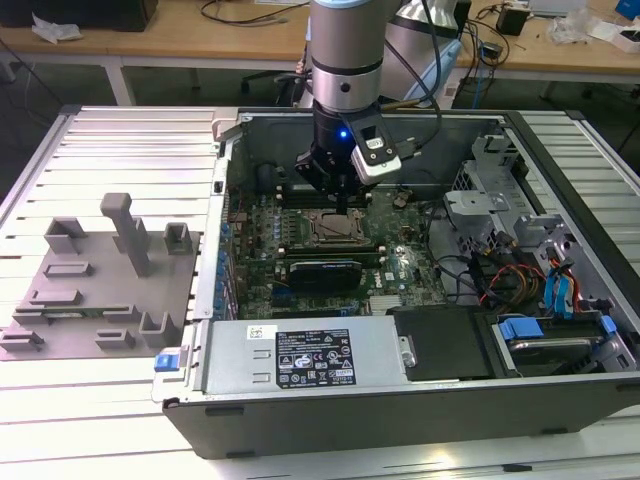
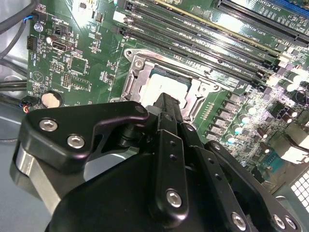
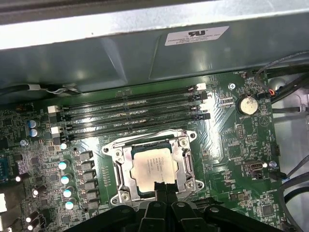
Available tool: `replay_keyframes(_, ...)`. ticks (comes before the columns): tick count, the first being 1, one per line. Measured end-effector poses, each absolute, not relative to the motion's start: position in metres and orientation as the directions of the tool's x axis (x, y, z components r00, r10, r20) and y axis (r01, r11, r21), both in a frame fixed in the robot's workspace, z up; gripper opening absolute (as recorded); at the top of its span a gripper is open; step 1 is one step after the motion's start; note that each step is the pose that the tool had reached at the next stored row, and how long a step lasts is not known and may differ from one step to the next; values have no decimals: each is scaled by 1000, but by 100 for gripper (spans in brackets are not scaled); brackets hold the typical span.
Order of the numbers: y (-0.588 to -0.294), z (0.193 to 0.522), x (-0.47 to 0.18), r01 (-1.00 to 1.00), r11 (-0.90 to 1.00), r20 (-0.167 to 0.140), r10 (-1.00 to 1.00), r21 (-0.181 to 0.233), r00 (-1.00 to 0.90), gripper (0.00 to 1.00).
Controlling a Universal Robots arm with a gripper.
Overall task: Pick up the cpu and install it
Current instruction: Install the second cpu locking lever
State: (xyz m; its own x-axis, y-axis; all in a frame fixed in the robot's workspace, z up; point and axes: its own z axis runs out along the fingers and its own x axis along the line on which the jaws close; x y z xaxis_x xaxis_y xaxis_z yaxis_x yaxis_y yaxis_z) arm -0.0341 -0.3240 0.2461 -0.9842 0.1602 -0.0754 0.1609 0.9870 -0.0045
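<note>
The cpu (image 3: 153, 167) lies flat inside the metal-framed socket (image 3: 120, 169) on the green motherboard (image 3: 227, 145), its pale silvery top facing up. In the first wrist view it is nearly whole, with only its near edge covered by the black tip of the gripper (image 3: 163, 189). In the second wrist view the cpu (image 2: 161, 86) is half hidden behind the gripper (image 2: 166, 104), whose fingers look drawn together into one narrow tip. Whether that tip touches the chip, I cannot tell, but it grips nothing. The memory slots (image 3: 130, 116) run just beyond the socket, and a coin battery (image 3: 247, 104) sits near the board's corner. The exterior view adds the wider scene: the gripper (image 1: 338, 200) hangs over the socket (image 1: 332, 228) inside the open computer case (image 1: 400, 400), the power supply (image 1: 300, 358) lies along the near side, and a grey fixture tray (image 1: 90, 290) with upright posts rests well apart at the exterior view's left.
</note>
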Motion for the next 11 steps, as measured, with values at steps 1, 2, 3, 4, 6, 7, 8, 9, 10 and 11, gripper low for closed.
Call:
replay_keyframes(1, -324, 246, -34, 161, 987, -75, 160, -4, -984, 11)
replay_keyframes(2, -324, 246, -34, 161, 987, -75, 160, -4, -984, 11)
replay_keyframes(3, -324, 246, -34, 161, 987, -75, 160, -4, -984, 11)
replay_keyframes(4, -324, 246, -34, 161, 987, -75, 160, -4, -984, 11)
replay_keyframes(6, -328, 246, -34, 161, 987, -75, 160, -4, -984, 11)
replay_keyframes(7, -330, 246, -34, 161, 987, -75, 160, -4, -984, 11)
replay_keyframes(8, -332, 246, -34, 161, 987, -75, 160, -4, -984, 11)
replay_keyframes(9, -334, 246, -35, 161, 987, -75, 160, -4, -984, 11)
replay_keyframes(10, -335, 246, -35, 161, 987, -75, 160, -4, -984, 11)
replay_keyframes(11, -337, 246, -36, 161, 987, -75, 160, -4, -984, 11)
